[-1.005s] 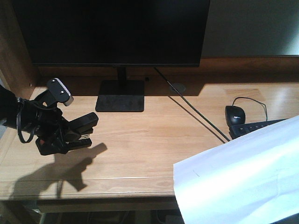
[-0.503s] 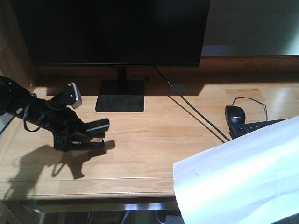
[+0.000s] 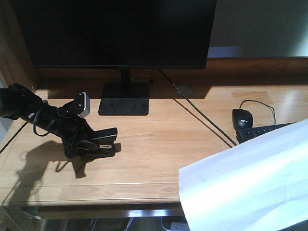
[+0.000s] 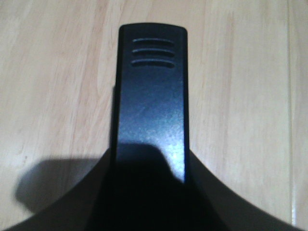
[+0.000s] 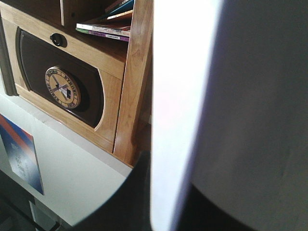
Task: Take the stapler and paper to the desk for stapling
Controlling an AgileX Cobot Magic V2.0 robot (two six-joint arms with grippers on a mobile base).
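A: Left jaws, status?

B: The left gripper [image 3: 85, 143] is clamped on the stapler [image 3: 103, 139]. The jaws are narrow, set to the width of the stapler body. In the left wrist view the black ribbed top [image 4: 151, 96] sticks straight out from between the dark fingers [image 4: 108, 207].

A: Where is it relative to the monitor stand [image 3: 124, 98]?

B: In front of the stand and to its left, low over the desk [image 3: 159, 144]. The nose points right and the top arm is tilted slightly up. The base looks to be at the wood and its shadow is tight against it, but I can't tell whether they touch.

A: Right side?

B: The right gripper [image 5: 166, 207] is out of the front view. The wrist view shows the paper [image 5: 180, 96] edge-on, running down between dark finger shapes at the bottom of the frame. So the jaws are closed thin on the sheet.

A: And the sheet relative to the stand?

B: In the front view the paper [image 3: 245, 183] is in front of the stand and well to its right. It sits raised at a slant, hanging past the desk's front edge. Its upper edge covers part of the keyboard [image 3: 262, 131].

A: Anything else near it?

B: The mouse [image 3: 242, 117] is right of the stand, just behind the keyboard and clear of the paper. The right wrist camera faces a wooden shelving unit [image 5: 115, 72], not the desk.
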